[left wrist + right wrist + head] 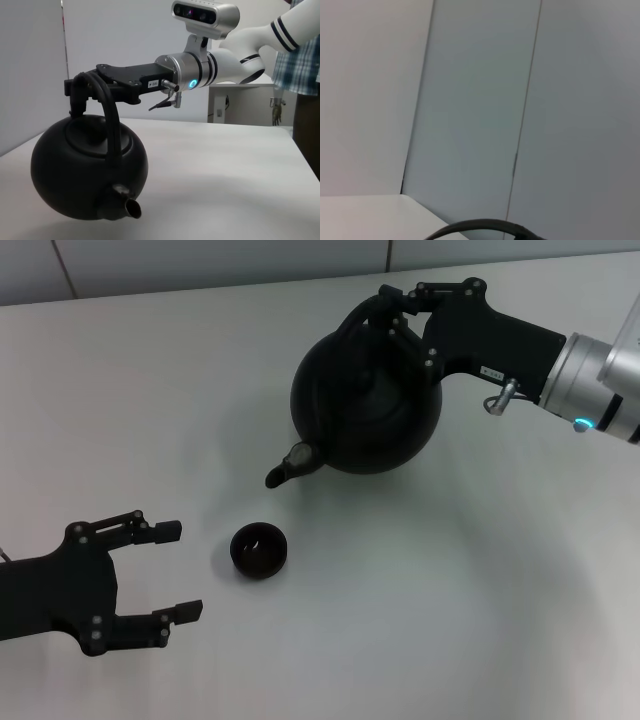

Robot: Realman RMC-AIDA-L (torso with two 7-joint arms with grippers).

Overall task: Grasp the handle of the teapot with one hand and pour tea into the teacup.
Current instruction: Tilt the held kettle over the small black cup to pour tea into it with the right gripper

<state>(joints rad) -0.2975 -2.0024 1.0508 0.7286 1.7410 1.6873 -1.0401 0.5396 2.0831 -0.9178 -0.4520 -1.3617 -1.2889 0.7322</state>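
The teapot hangs lifted off the table, its arched handle clamped in the right gripper above it, spout tilted down toward the teacup. The cup sits just beside the left gripper, whose fingers are spread wide.

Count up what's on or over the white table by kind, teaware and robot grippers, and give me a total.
Teapots: 1, the teapot, held up by its handle in the right gripper.
Teacups: 1, the teacup.
Grippers: 2, counting the open left gripper.
Total: 4.
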